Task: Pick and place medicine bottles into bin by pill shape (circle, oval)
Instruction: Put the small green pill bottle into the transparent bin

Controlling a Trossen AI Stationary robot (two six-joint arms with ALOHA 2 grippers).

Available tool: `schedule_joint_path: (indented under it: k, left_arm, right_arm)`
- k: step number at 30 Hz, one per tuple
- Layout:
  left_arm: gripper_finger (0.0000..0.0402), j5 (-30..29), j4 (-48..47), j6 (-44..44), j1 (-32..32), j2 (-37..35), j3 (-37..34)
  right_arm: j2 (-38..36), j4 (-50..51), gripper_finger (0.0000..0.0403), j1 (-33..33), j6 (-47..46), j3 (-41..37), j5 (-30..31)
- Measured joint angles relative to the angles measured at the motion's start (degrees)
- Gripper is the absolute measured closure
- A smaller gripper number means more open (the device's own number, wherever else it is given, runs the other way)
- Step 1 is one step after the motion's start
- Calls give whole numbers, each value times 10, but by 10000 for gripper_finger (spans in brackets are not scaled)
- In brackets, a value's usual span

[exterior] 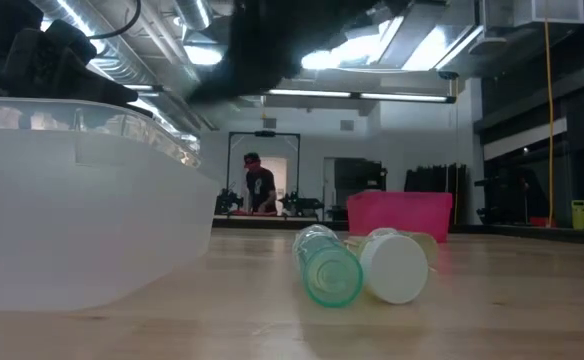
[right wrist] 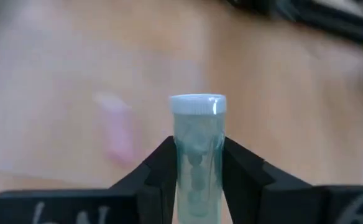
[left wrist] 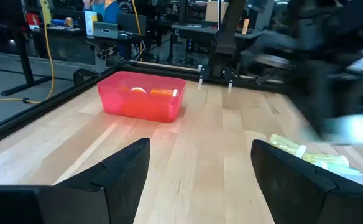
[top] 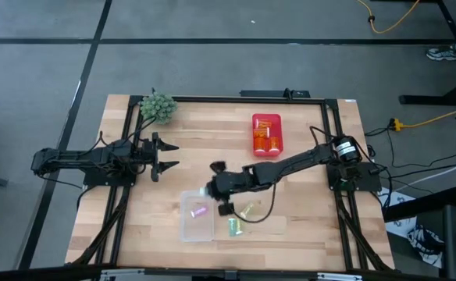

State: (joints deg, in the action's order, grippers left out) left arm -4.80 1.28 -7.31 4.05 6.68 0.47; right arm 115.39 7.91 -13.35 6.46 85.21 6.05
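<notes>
A: Where's the blue bottle (right wrist: 197, 155)?
B: Pinched upright between the 2 fingers of the right gripper (right wrist: 197, 171), cap poking out past the tips.
A: And the left gripper (left wrist: 200, 165)?
B: Spread open, holding nothing.

Right hand (right wrist: 197, 171) clamped, left hand (top: 168, 155) apparently spread.

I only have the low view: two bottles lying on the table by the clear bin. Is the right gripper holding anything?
Observer: Yes. The right gripper is shut on a pale blue bottle.
Operator: What is inside the clear bin?
Observer: One pink bottle lies in the clear bin.
Operator: And the left arm?
Observer: The left gripper waits open at the table's left side.
</notes>
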Motion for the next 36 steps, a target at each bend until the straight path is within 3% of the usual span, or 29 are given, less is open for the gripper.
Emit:
schedule_joint_path:
  k: [4,18,36]
  left_arm:
    - [129,0,0,0,0,0,0]
    - [129,0,0,0,0,0,0]
    - [129,0,0,0,0,0,0]
  right_arm:
    - [0,-86,294,-3,-2,-21,-71]
    - [4,-163,286,-8,-62,-31,-71]
    - [71,-240,285,-8,-87,-31,-72]
